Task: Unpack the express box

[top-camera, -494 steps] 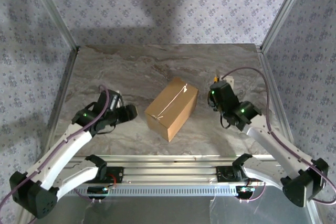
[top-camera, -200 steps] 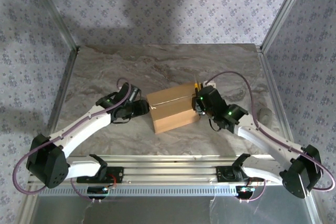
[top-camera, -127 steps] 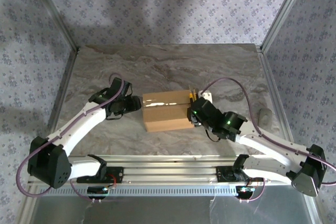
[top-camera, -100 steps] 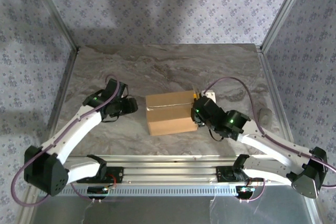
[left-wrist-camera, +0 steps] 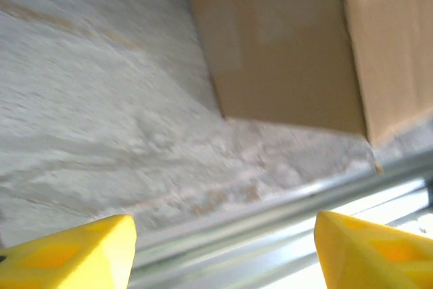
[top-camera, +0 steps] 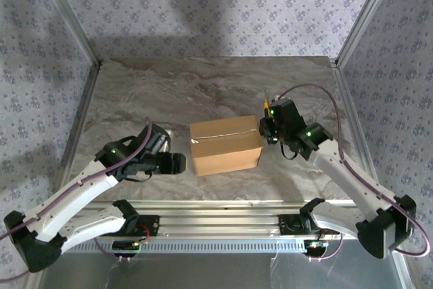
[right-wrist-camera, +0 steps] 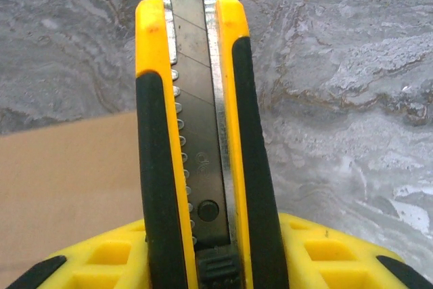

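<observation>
The express box [top-camera: 225, 145], a plain brown carton with a taped seam along its closed top, lies mid-table. In the left wrist view its side [left-wrist-camera: 284, 38] fills the upper part. My left gripper [top-camera: 173, 162] hovers low beside the box's left end, a short gap away. It is open [left-wrist-camera: 223, 255], with mostly aluminium rail showing between its yellow fingertips [left-wrist-camera: 67, 252]. My right gripper [top-camera: 272, 128] sits at the box's right end, shut on a black-and-yellow utility knife [right-wrist-camera: 196, 133]. The blade points away over the marble, and the box top [right-wrist-camera: 67, 187] lies to its lower left.
An aluminium rail [top-camera: 216, 208] runs along the table's near edge, just below my left gripper [left-wrist-camera: 270, 221]. Metal frame posts [top-camera: 352, 32] and patterned walls close in the sides and back. Bare marble [top-camera: 203, 86] lies behind the box.
My left arm has moved along the box's left end toward the near edge. My right arm has swung right with the knife, off the box's top to its right end. The box has barely shifted.
</observation>
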